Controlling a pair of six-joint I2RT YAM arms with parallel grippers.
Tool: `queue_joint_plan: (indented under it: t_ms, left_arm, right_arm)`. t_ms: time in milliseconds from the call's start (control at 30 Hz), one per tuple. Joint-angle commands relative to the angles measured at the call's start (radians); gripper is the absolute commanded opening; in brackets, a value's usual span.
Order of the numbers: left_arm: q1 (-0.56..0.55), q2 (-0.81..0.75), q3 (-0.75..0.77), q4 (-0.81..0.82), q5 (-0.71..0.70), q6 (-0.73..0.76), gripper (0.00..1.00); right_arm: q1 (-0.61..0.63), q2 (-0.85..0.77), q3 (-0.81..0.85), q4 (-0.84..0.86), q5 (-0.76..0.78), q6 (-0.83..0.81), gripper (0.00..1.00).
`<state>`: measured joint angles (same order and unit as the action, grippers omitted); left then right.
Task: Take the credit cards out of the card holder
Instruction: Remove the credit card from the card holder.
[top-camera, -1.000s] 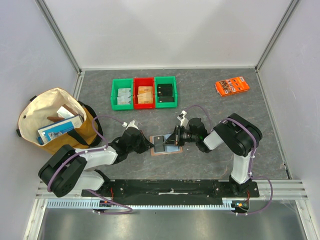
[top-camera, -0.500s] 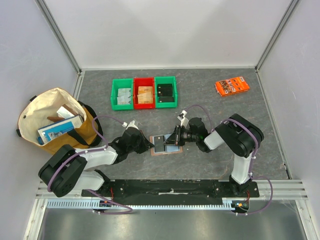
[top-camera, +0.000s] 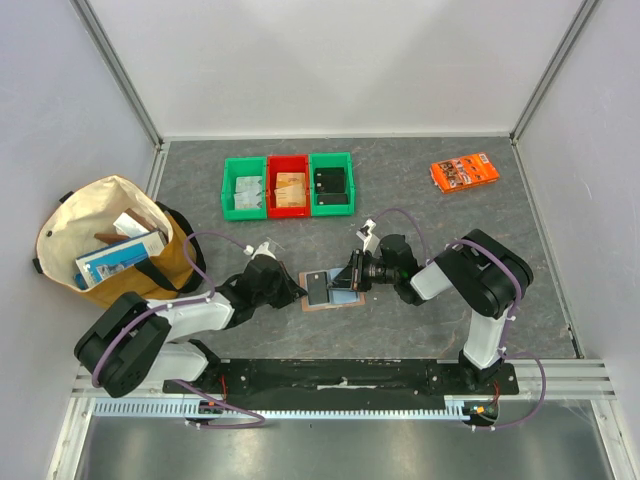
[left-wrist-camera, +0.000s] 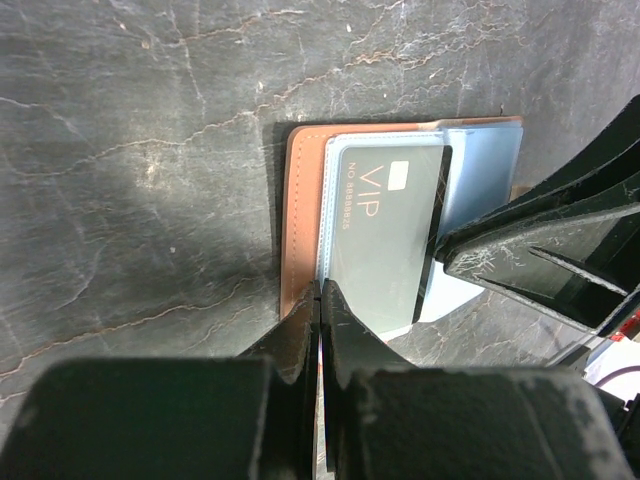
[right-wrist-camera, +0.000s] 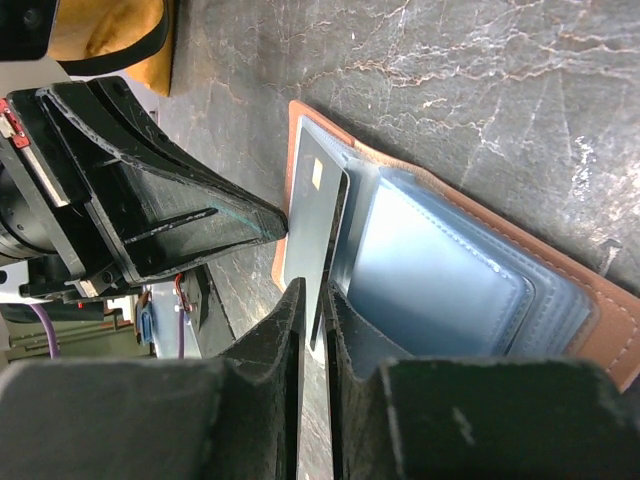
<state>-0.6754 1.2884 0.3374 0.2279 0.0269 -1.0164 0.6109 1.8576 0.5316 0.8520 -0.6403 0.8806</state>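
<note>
The card holder lies open on the table between my two grippers, brown leather outside and light blue sleeves inside. A grey credit card marked VIP sticks partly out of a sleeve on the holder's left half. My left gripper is shut, with its tips on the holder's near edge beside that card. My right gripper straddles the card's free edge, its jaws a narrow gap apart. In the top view the left gripper and the right gripper flank the holder.
Three small bins stand in a row at the back: green, red and green. An orange packet lies at the back right. A cloth tote bag full of items sits at the left.
My right gripper's jaws have parted slightly around the card's edge. Its elbow has shifted a little to the right. The left arm and the holder have stayed put.
</note>
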Motion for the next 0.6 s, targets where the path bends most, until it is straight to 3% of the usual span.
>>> queue_joint_plan:
  t_ms: [0,567]
  left_arm:
    - [-0.001,-0.024,0.023,-0.038,-0.022,0.016,0.02]
    - [-0.001,-0.008,0.034,-0.032,-0.002,0.021,0.02]
  right_arm:
    - [-0.002,0.003,0.010,0.025,-0.022,-0.016,0.17]
    - [-0.002,0.032,0.024,0.004,-0.018,-0.028,0.20]
